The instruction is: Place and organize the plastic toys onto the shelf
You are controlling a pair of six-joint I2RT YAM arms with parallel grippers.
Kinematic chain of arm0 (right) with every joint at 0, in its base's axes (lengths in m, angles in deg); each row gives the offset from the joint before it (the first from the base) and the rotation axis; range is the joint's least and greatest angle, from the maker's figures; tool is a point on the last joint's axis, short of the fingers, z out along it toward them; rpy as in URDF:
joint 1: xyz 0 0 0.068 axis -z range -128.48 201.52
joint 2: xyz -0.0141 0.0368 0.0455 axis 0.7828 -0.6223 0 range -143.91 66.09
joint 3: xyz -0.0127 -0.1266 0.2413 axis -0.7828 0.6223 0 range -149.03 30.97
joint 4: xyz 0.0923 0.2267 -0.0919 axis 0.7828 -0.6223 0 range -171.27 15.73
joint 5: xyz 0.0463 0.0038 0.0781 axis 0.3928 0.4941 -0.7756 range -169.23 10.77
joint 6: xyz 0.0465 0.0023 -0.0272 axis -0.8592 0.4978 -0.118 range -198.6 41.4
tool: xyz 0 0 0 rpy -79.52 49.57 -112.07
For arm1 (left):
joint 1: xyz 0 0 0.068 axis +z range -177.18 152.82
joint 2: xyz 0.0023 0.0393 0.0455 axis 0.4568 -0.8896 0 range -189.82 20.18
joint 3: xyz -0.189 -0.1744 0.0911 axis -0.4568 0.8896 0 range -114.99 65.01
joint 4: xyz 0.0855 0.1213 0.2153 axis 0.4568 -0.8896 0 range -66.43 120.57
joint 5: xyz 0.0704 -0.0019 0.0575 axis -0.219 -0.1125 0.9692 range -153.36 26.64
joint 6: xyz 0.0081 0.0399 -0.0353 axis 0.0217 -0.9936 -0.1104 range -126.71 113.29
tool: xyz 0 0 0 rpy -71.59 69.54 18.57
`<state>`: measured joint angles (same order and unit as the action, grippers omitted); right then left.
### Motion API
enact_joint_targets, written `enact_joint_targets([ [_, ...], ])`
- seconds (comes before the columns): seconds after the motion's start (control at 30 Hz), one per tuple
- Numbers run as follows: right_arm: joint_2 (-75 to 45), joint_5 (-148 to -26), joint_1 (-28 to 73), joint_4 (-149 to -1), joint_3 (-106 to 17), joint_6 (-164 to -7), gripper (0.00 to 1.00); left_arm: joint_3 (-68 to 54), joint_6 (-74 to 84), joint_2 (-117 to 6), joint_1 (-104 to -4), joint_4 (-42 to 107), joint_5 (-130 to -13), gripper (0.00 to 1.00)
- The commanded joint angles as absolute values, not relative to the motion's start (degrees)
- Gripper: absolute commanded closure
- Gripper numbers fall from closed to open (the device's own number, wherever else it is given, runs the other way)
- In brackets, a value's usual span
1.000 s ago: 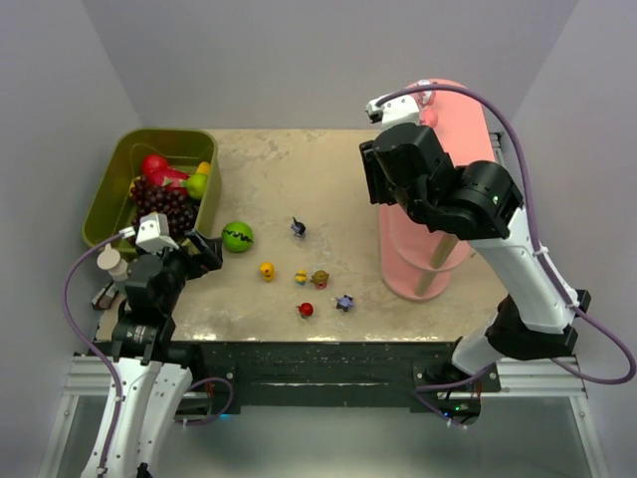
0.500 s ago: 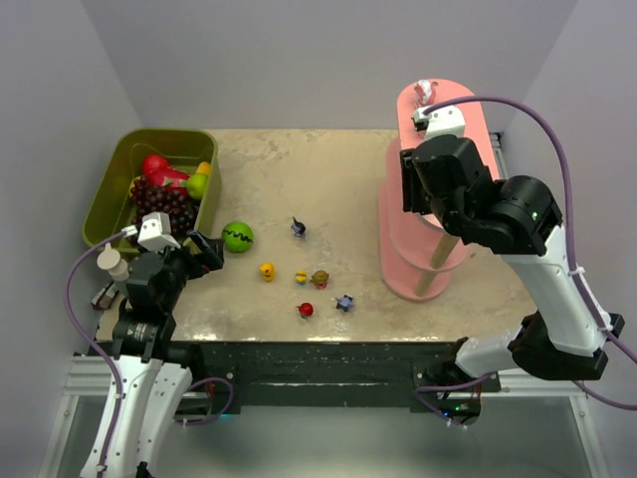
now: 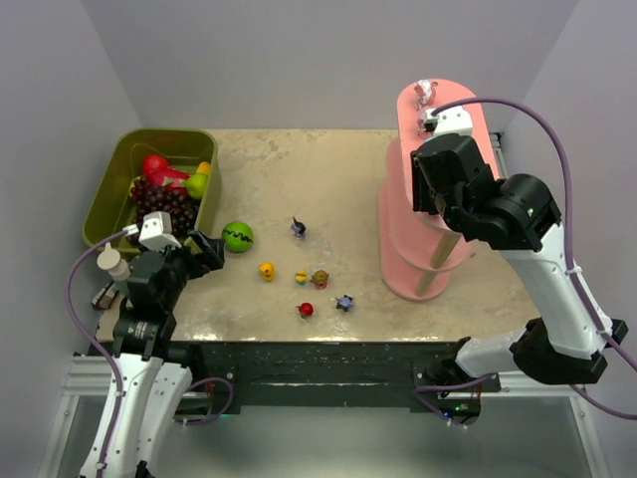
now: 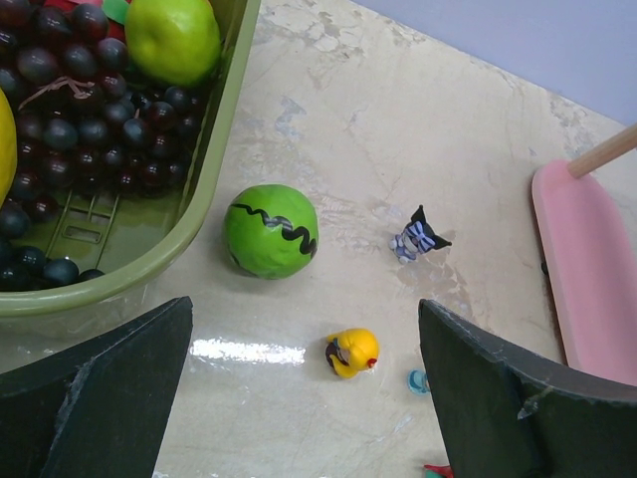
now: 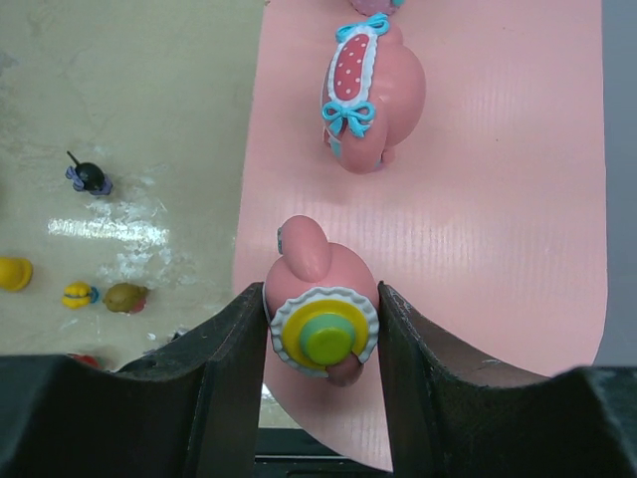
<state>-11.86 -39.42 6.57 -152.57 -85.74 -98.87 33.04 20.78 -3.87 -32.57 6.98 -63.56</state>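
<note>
Marble table (image 3: 299, 179); right gripper (image 5: 320, 334) pinches pink figurine (image 5: 317, 284) over shelf (image 5: 498, 199) top, likely to seat it beside second figurine (image 5: 373, 95); left gripper (image 4: 304, 373) wide, idle

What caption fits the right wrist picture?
Right gripper holds a yellow-hatted pink toy over the pink shelf, beside a blue-bowed pink toy.

Six loose figurines (image 3: 267, 270), one shelf (image 3: 403, 264), one bin (image 3: 106, 194).
</note>
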Motion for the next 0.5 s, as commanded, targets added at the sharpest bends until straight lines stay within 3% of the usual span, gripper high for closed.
enact_joint_targets([
  [0.0,-10.2,-37.75,7.39,-155.13,-85.4,-98.38,0.91,32.49,20.89,-4.34,-32.81,8.69,-64.15,0.0],
  [0.47,-9.76,-37.22,8.8,-155.13,-82.5,-97.32,0.84,32.49,20.98,-4.16,-32.9,8.51,-63.88,0.0],
])
